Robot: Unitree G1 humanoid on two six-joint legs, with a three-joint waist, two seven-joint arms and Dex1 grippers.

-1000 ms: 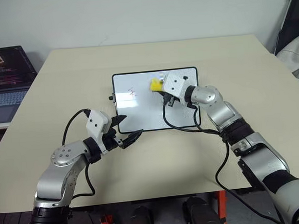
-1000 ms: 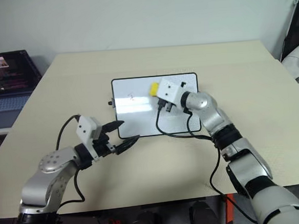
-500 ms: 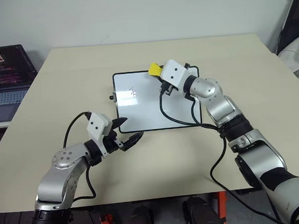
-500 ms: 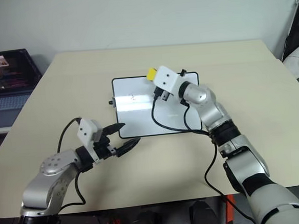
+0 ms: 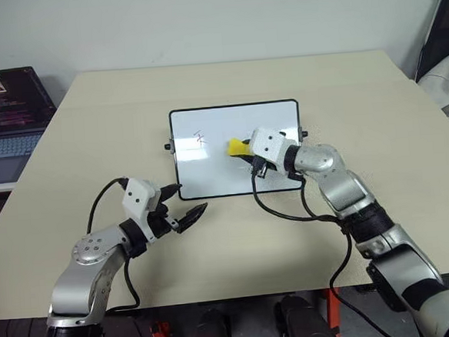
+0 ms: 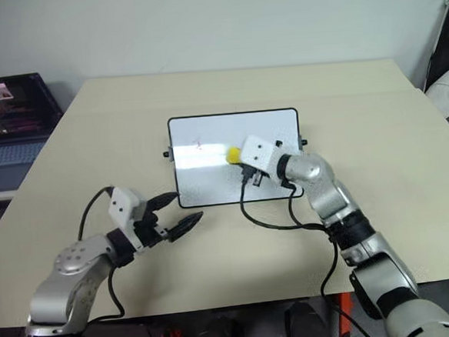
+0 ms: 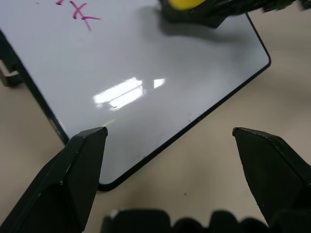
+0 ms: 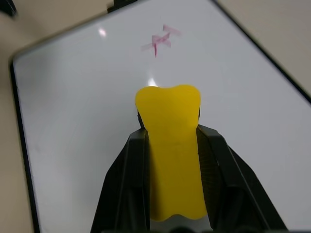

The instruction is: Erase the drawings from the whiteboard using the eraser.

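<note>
The right hand clenched the yellow eraser over the middle of the whiteboard, right of the pink drawings. The left hand hovered released off the board's near-left corner above the table.

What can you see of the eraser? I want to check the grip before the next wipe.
The eraser is a small bright yellow block, soft-looking, pinched at its sides between the right gripper's two black fingers, its rounded front end sticking out past them. It sits over the middle of the whiteboard, short of the pink scribble. Whether it touches the board cannot be told.
</note>
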